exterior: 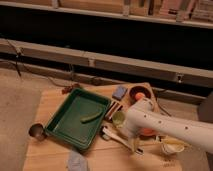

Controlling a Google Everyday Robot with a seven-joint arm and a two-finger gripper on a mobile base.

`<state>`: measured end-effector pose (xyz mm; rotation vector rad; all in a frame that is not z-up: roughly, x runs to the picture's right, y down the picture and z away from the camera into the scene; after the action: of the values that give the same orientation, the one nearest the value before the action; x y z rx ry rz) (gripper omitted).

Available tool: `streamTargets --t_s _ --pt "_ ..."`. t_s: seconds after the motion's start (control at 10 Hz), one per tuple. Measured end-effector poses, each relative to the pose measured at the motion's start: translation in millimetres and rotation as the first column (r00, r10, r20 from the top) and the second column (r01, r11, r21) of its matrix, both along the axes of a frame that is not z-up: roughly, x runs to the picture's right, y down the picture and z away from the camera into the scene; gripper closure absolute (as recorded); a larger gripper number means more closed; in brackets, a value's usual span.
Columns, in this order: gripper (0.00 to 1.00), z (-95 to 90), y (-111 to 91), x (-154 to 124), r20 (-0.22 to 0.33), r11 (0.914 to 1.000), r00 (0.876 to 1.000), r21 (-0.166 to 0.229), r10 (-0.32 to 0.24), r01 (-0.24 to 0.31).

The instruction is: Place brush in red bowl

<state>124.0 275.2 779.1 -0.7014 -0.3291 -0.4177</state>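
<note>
So the white arm (170,129) comes in from the right side and bends down over the middle of the wooden desk (50,102). Its hand (132,142) is low at the near side of the desk, right by the handle of the brush (116,136), and honestly I can't tell whether it's open, closed or gripping anything, because the arm covers most of it. The brush is lying flat on the desk, its rounded head pointing toward the green tray (72,124) and its slim white handle running off under the arm. It's well apart from the red bowl (131,91), which sits toward the back right of the desk with something orange inside it. A blue sponge (119,92) is just beside the bowl on its left. Between the bowl and the brush there's a striped block (114,108) and a small green cup (118,118), both close to the tray's right edge. The tray has one green pickle-looking thing (91,117) in it. There's also a metal cup (36,131) off the tray's left corner, a bluish cloth (76,161) at the front edge and a pale bowl (172,146) at the front right, below the arm.
</note>
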Motion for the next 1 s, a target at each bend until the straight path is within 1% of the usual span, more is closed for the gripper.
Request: streamTargets --t_s 0.3,0.6,0.8,1.0 --pt "0.2 8.8 4.4 7.5 -0.007 0.9992 1.0 -0.036 0.014 -0.015" --pt "0.2 12.2 8.9 4.1 -0.025 0.9986 1.0 -0.051 -0.013 0.012" --pt "0.2 11.9 12.1 3.4 -0.045 0.9985 0.999 -0.053 -0.019 0.017" --pt "0.2 12.8 14.9 -0.1 -0.093 0.9996 0.996 -0.029 -0.011 0.009"
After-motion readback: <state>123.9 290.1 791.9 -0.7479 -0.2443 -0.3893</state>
